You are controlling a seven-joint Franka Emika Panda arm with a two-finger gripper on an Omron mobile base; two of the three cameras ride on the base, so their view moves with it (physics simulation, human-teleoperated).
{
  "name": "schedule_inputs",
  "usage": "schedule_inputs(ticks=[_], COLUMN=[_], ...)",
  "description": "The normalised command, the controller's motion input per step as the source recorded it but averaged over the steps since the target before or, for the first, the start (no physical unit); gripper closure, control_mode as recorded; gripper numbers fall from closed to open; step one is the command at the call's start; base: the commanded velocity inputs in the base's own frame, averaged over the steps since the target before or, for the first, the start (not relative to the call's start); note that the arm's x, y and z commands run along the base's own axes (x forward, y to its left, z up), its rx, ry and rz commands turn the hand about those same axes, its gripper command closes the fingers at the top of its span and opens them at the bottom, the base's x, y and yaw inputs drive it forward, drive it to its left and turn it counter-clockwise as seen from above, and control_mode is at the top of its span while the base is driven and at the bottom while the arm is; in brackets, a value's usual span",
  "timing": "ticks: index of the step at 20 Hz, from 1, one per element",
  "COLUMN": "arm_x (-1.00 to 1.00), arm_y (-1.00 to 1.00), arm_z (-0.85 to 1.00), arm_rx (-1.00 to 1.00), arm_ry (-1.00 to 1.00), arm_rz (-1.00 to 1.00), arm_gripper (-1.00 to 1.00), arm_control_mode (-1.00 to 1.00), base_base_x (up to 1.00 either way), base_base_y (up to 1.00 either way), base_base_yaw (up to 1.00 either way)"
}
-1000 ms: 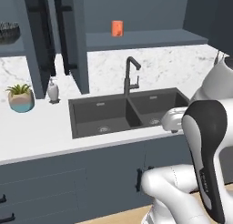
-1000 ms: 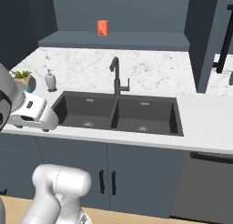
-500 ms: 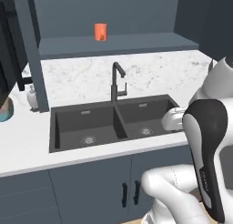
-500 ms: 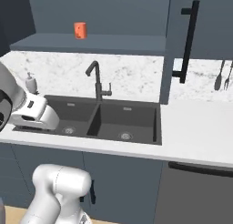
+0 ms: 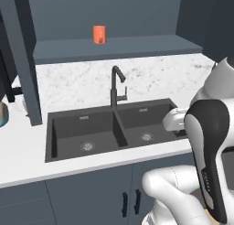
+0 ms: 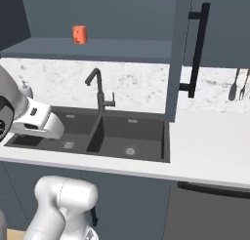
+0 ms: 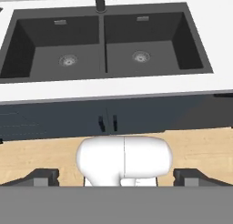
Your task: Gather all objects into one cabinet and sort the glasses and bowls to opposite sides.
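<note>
the gripper (image 7: 116, 177) hangs with its jaws spread wide and nothing between them, looking down over the counter edge; its two dark finger tips (image 7: 42, 176) sit far apart at the bottom of the hand view. from the left: a teal-and-beige plant pot (image 5: 2, 114) is cut by the left edge of the left base view, well to the gripper's left on the white counter (image 5: 27, 160). next comes an open dark slate-blue cabinet door (image 5: 22, 59), seen edge-on, also left of the gripper. the black double sink (image 5: 107, 130) lies just ahead of the gripper, with the black faucet (image 5: 117, 87) at its back rim between the two basins. an orange cup (image 5: 99, 34) stands upright on the open shelf (image 5: 119, 46) above the faucet, well above and beyond the gripper; no writing can be read on it. to the right, in the right base view, a slate-blue cabinet (image 6: 215, 29) carries a long black bar handle (image 6: 197, 51), and kitchen utensils (image 6: 240, 85) hang on the marble wall, far to the gripper's right. no brand or label is legible anywhere.
</note>
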Motion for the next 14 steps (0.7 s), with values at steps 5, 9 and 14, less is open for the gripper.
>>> schedule_inputs(ticks=[5, 9, 14], arm_x=[0.0, 0.0, 0.0], arm_y=[0.0, 0.0, 0.0], arm_z=[0.0, 0.0, 0.0], arm_rx=[0.0, 0.0, 0.0], arm_ry=[0.0, 0.0, 0.0], arm_rz=[0.0, 0.0, 0.0], arm_gripper=[-1.0, -1.0, -1.0], arm_control_mode=[1.0, 1.0, 1.0], base_base_x=[0.17, 0.31, 0.52], base_base_y=[0.62, 0.46, 0.11], base_base_yaw=[0.0, -0.01, 0.0])
